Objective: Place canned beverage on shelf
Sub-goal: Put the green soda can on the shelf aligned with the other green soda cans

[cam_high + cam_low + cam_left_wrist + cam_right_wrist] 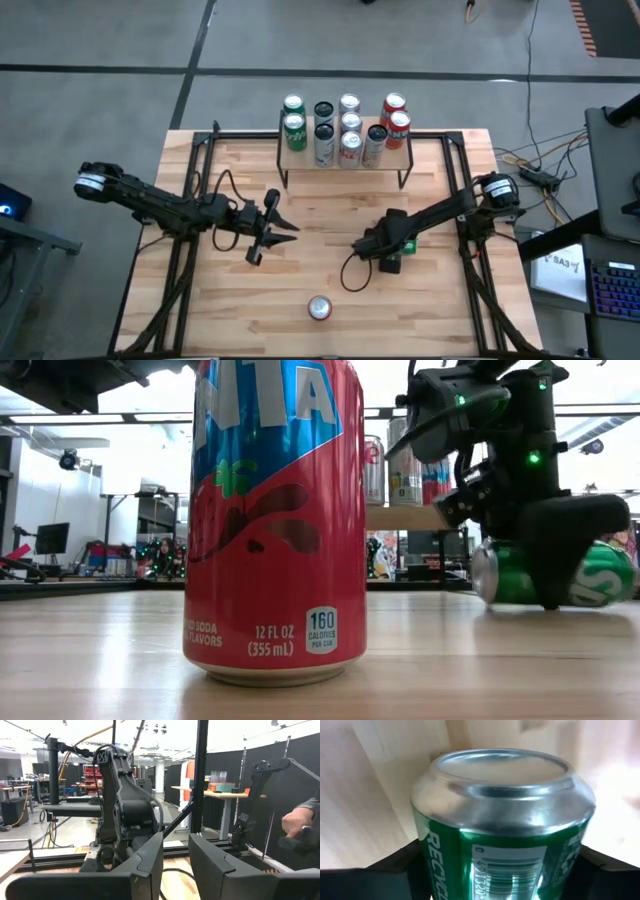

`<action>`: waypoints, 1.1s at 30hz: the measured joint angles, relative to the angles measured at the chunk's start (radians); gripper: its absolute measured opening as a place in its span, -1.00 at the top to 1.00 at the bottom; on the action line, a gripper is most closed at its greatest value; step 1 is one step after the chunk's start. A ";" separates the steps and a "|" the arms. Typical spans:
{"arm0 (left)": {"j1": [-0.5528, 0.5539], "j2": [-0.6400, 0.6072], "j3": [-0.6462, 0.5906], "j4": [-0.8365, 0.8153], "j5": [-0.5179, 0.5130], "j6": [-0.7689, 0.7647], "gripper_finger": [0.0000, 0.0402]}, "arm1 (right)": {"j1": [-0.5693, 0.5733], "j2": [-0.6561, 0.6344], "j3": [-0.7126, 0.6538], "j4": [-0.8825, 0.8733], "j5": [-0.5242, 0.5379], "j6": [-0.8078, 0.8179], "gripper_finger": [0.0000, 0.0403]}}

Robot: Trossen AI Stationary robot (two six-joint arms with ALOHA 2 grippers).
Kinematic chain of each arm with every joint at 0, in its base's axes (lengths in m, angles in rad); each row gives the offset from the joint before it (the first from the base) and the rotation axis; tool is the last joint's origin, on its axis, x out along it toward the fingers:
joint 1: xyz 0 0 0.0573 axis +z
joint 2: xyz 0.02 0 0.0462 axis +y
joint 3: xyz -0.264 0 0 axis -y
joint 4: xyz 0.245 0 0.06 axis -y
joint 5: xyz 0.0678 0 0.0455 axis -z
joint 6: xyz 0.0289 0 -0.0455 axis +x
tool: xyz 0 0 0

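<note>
Right gripper (393,262) jaws pinching green can (503,827) lying on side mid-bench; shelf (345,160) toward far edge. Left gripper (281,227) jaws nearly closed, idle.

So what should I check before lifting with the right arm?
1. Grip: right gripper has its jaws against both sides of the green can: ok.
2. Can pose: it lies on its side on the table, so it needs turning upright: not ok.
3. Free spot on the shelf, crowded with cans: cannot tell.
4. Left gripper nearly closed, at mid-left, off the path: ok.
5. Red can upright near the front edge, away from the route: ok.
</note>
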 joint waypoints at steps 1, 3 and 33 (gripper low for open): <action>0.000 0.000 0.000 0.000 -0.009 -0.003 0.61 | 0.002 -0.018 0.006 -0.006 0.010 0.003 -0.42; 0.000 -0.002 0.000 -0.005 -0.041 -0.004 0.57 | 0.012 -0.065 0.021 -0.010 0.041 0.010 -0.42; 0.020 0.093 0.000 -0.014 -0.312 0.068 -0.59 | 0.017 0.065 0.503 0.306 0.574 -0.547 -0.42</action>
